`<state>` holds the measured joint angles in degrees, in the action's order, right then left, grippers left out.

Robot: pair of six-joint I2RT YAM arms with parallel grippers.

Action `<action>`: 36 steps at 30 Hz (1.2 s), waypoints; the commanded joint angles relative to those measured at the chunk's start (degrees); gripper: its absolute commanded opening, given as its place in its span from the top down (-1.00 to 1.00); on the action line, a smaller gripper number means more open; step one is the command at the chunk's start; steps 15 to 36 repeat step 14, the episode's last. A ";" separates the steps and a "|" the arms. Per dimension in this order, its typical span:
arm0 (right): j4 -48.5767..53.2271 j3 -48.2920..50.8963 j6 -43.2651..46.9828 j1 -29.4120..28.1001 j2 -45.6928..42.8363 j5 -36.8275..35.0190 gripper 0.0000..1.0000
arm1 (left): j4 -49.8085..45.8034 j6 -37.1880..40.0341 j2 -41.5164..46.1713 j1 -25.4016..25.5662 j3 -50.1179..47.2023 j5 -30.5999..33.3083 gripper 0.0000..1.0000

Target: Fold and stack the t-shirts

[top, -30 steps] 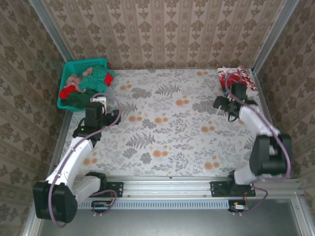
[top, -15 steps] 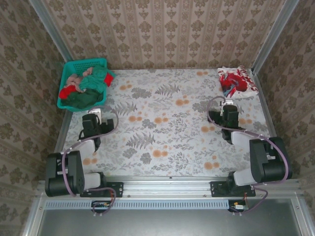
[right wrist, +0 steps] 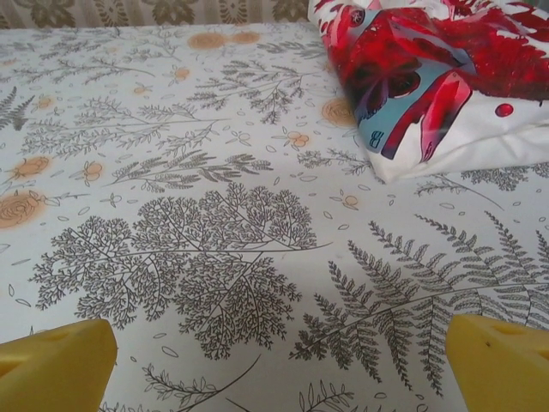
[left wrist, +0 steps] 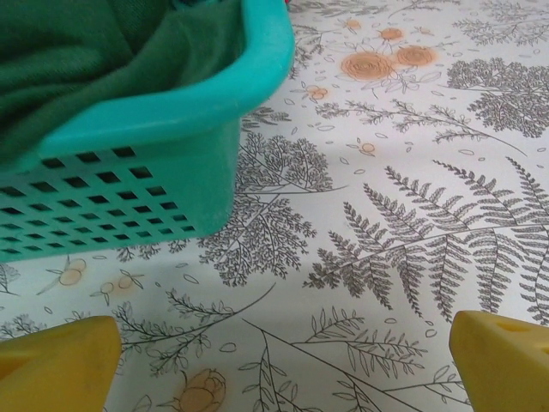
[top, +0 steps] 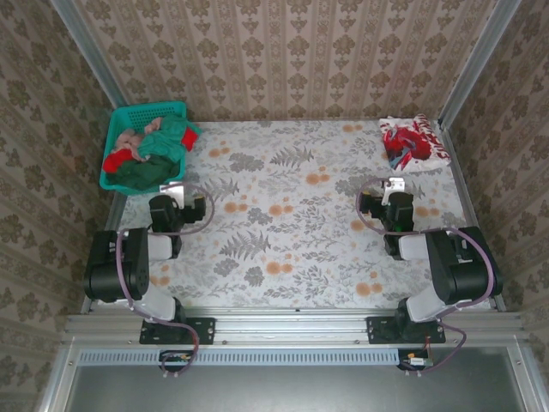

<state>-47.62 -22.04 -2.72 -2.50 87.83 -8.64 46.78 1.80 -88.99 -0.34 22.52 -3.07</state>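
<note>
Between shirts. One red-and-white t-shirt (right wrist: 429, 77) lies folded at the far right of the worktop (top: 283, 223). One teal basket (left wrist: 171, 112), far left, holds the unfolded heap (top: 146, 154), perhaps four shirts, too tangled to count. Left gripper (left wrist: 283, 360), right gripper (right wrist: 283, 360): fingers wide, empty. Next, I judge: left reaches in and lifts one shirt.

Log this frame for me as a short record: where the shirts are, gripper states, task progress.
basket: far left corner of the table, holds a heap of shirts
heap: dark green, teal, pink and red cloth, unfolded
printed shirt: red-and-white, looks folded, far right corner
left gripper: open, empty, low over the table beside the basket
right gripper: open, empty, facing the printed shirt, apart from it
progress: one shirt set out; heap not yet done
</note>
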 commanded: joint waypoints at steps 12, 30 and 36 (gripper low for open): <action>-1.74 -1.06 -0.02 0.83 -0.12 0.90 -1.00 | 2.61 1.36 0.71 0.24 0.68 0.33 -1.00; -2.04 -0.90 -0.01 0.83 -0.29 0.91 -1.00 | 2.61 1.40 0.71 0.20 0.66 0.37 -1.00; -2.04 -0.90 -0.01 0.83 -0.29 0.91 -1.00 | 2.61 1.40 0.71 0.20 0.66 0.37 -1.00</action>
